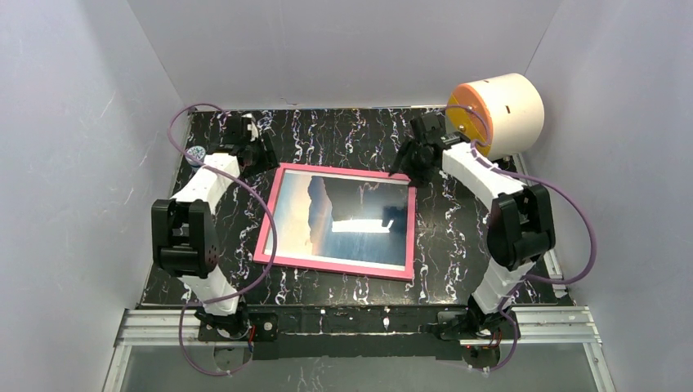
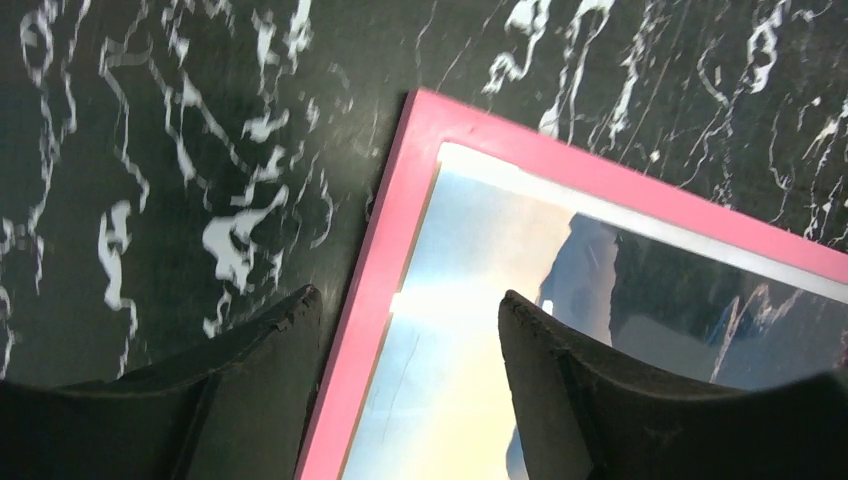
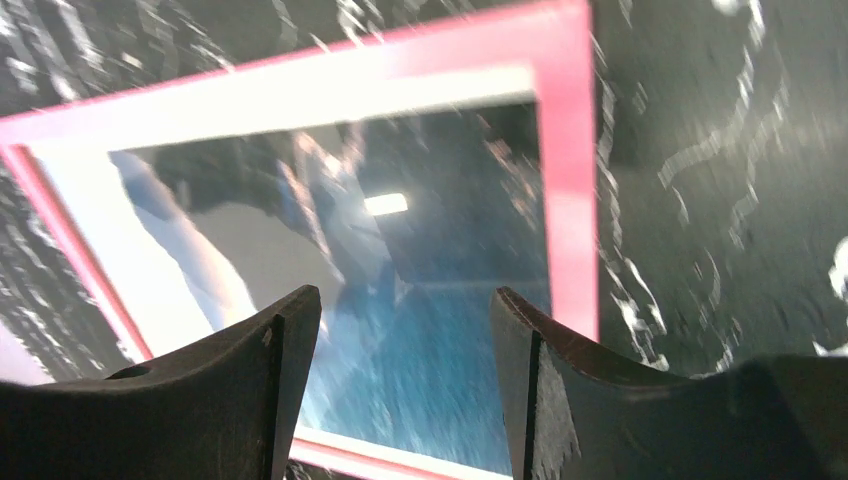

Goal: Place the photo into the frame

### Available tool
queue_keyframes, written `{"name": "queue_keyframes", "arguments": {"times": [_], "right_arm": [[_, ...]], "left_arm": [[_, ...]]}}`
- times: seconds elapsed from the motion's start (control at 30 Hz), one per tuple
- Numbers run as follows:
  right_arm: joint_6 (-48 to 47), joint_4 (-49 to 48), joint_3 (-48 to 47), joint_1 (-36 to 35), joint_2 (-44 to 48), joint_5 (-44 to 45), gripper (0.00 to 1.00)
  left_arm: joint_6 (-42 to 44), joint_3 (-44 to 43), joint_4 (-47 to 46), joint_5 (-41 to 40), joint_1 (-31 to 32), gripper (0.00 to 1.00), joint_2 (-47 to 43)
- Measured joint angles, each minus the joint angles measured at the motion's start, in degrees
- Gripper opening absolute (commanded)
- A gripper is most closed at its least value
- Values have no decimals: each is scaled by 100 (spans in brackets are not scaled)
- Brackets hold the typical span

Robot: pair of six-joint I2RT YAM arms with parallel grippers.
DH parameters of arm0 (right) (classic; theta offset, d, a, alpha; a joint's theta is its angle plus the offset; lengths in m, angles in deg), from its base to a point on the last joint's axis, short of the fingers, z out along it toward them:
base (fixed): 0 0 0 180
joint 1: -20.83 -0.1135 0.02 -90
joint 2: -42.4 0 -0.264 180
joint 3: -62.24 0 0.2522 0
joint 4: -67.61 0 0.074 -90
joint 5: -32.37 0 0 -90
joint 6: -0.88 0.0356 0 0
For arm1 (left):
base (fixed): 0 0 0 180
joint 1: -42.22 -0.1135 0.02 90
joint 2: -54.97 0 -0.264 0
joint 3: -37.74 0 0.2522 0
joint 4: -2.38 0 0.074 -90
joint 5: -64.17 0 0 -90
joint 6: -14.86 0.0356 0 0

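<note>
The pink frame (image 1: 282,263) lies flat, front side up, in the middle of the black marbled table (image 1: 458,245). The photo (image 1: 343,216) of blue sea, dark cliffs and pale sky sits inside it under glare. My left gripper (image 1: 255,151) is open and empty at the frame's far left corner. In the left wrist view the left gripper (image 2: 408,305) straddles the frame's (image 2: 372,270) left edge, with the photo (image 2: 460,380) below. My right gripper (image 1: 411,161) is open and empty over the far right corner. In the right wrist view the right gripper (image 3: 405,300) hovers above the photo (image 3: 440,330) and frame (image 3: 570,200).
A cream cylinder with an orange end (image 1: 498,110) lies at the far right corner, behind the right arm. A small round patterned object (image 1: 194,153) sits at the table's far left edge. White walls enclose the table on three sides.
</note>
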Motion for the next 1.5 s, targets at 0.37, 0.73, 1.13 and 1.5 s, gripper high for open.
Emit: {"name": "queue_keyframes", "arguments": {"times": [0.37,0.73,1.13,1.5], "right_arm": [[-660,-831,-2151,22,-1770,-647,71],[-1045,-1150,-2970,22,-3161,-1255,73],[-1510,-1292,-3187,35,-3469,-1956,73],[-1690,-1447,-2500,201,-3261,-2664,73]], "left_arm": [[-619,1340,2055,702,385,91,-1738],[-1405,3241,2739,1132,1565,99,-3086],[-2459,3810,1362,1397,1617,97,-2682],[-2732,3115,1215,1182,1495,97,-1685]]}}
